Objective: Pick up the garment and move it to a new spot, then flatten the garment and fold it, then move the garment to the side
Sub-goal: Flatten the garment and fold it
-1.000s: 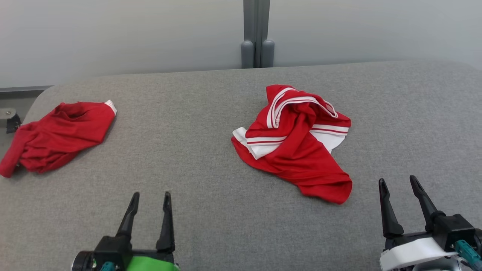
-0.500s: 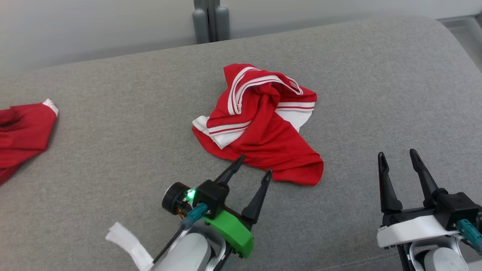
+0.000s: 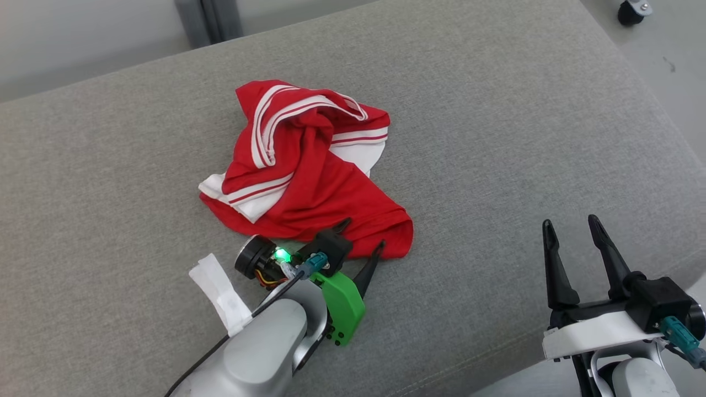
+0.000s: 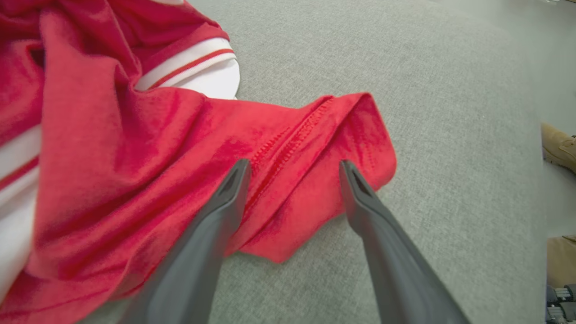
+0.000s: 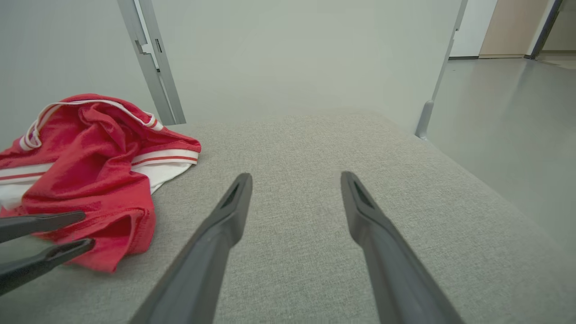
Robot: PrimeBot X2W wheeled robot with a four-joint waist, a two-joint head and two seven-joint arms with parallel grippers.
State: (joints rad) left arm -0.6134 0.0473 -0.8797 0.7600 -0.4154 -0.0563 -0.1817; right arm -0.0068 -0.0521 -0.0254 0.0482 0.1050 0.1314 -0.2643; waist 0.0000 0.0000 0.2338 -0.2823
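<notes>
Two end effectors show over a grey fabric-covered table (image 3: 496,138), and both have their fingers spread wide.

One red garment (image 3: 309,187) with white bands and thin red stripes lies crumpled in a heap on the table, toward the far left part of the head view. Its white-striped trim curls over the top of the pile. A plain red lobe with a stitched hem runs out toward the robot.

The left end effector (image 3: 363,231) reaches forward and to the right, tips at that near red lobe. In the left wrist view the two dark fingers frame the hemmed fold, one tip over the seam and the other over the lobe's outer edge. They are not closed on the cloth, and whether the tips touch the cloth cannot be told. From the right wrist view the same fingers come in from the left, one above the other, against the garment's near edge. A green housing (image 3: 342,300) sits behind the fingers, a small green light (image 3: 283,255) glows on the wrist, and a white strip (image 3: 220,286) sticks out from the pale forearm.

The right end effector (image 3: 569,220) sits at the lower right, well apart from the garment, fingers pointing away from the robot over bare table.

A caster wheel (image 3: 630,10) stands on the floor beyond the table's far right corner.
</notes>
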